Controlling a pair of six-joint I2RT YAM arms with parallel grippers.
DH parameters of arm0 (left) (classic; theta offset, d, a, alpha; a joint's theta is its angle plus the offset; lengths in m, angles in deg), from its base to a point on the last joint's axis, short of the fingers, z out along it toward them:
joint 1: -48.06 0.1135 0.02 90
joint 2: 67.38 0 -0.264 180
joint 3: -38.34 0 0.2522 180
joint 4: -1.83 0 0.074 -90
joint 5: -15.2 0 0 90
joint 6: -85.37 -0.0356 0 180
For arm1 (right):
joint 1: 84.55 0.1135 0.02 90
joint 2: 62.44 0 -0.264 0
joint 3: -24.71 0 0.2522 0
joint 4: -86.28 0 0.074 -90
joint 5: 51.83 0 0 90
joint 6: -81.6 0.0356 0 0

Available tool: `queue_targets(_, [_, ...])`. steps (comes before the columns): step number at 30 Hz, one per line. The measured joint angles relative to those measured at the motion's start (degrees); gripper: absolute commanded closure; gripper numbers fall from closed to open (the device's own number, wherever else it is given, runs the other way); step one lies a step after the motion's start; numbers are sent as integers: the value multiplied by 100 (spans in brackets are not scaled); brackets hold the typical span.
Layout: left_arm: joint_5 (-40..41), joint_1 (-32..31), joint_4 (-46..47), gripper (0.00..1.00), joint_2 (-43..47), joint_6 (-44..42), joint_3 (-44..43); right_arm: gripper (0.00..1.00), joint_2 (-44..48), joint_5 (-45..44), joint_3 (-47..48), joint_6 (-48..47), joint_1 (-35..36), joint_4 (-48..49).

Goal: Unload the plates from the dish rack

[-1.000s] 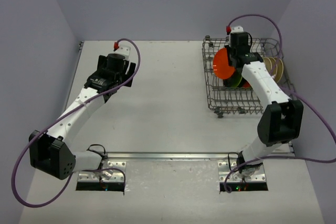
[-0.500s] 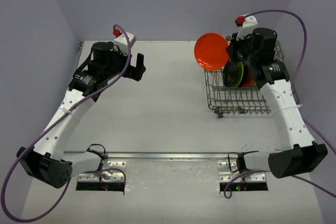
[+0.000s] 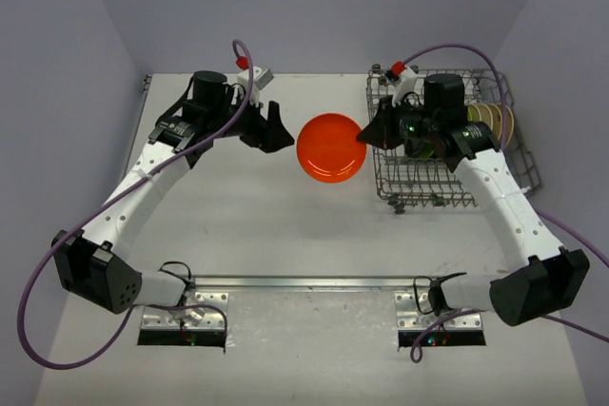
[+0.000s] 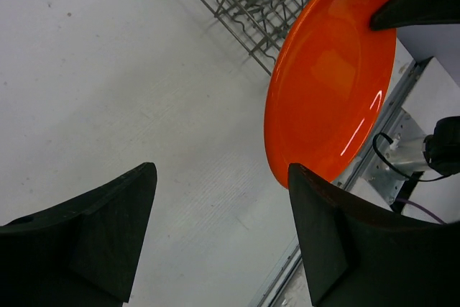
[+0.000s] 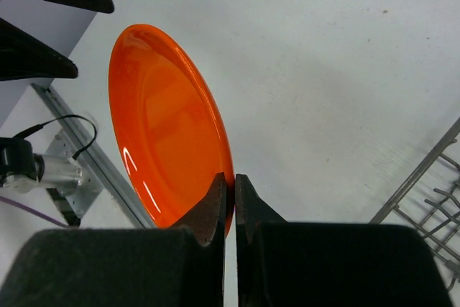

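Note:
My right gripper (image 3: pixel 365 137) is shut on the rim of the orange plate (image 3: pixel 331 147) and holds it in the air left of the dish rack (image 3: pixel 390 178), above the table. The plate also shows in the right wrist view (image 5: pixel 169 124) and in the left wrist view (image 4: pixel 330 77). My left gripper (image 3: pixel 269 127) is open and empty, just left of the plate, its fingers (image 4: pixel 100 228) apart with the plate's edge ahead of them. A lime green plate (image 3: pixel 430 146) and beige plates (image 3: pixel 495 123) stand in the rack.
The grey wire rack stands at the table's far right, its corner in the left wrist view (image 4: pixel 244 12). The arm bases and their mounting rail (image 3: pixel 314 282) lie along the near edge. Purple cables loop over both arms.
My right gripper has lifted the orange plate out of the rack and carried it left and higher over the table. My left gripper has swung right toward the plate.

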Motion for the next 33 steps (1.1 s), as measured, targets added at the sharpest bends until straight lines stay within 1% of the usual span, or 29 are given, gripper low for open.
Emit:
queue_targets(5, [-29, -205, 3, 37, -107, -23, 0, 100, -31, 134, -13, 66, 201, 27])
queue_targets(7, [-25, -251, 2, 43, -138, -47, 0, 100, -93, 165, -13, 84, 284, 37])
queue_targets(10, [45, -303, 2, 57, -155, -96, 2, 100, -238, 193, -13, 117, 397, 53])
queue_targets(13, [175, -371, -1, 79, -156, -158, 3, 100, -381, 193, -12, 169, 467, 61])
queue_targets(14, [211, -380, -2, 79, -157, -168, 4, 100, -427, 190, -9, 190, 479, 61])
queue_targets(15, [241, -397, -4, 90, -160, -160, 4, 100, -462, 186, -7, 209, 483, 63])
queue_targets(17, [292, -400, -2, 95, -164, -200, 18, 100, -522, 178, 3, 231, 483, 62])
queue_targets(19, [307, -400, 8, 96, -182, -213, 63, 100, -546, 162, 9, 260, 485, 60])
queue_targets(20, [308, -400, 20, 93, -200, -210, 100, 100, -546, 158, 10, 271, 488, 59])
queue_targets(23, [307, -400, 31, 72, -267, -207, 215, 100, -546, 138, 13, 300, 491, 62])
queue_targets(25, [314, -400, 28, 70, -314, -212, 274, 100, -546, 138, 13, 319, 494, 65])
queue_targets(26, [319, -402, 18, 69, -350, -187, 284, 100, -546, 144, 13, 342, 494, 76])
queue_targets(29, [334, -402, 27, 72, -421, -149, 291, 100, -546, 145, 13, 360, 494, 85])
queue_targets(31, [331, -402, 36, 78, -435, -126, 310, 100, -546, 144, 13, 361, 494, 85])
queue_targets(33, [315, -403, 45, 86, -435, -105, 322, 100, -546, 142, 13, 361, 494, 94])
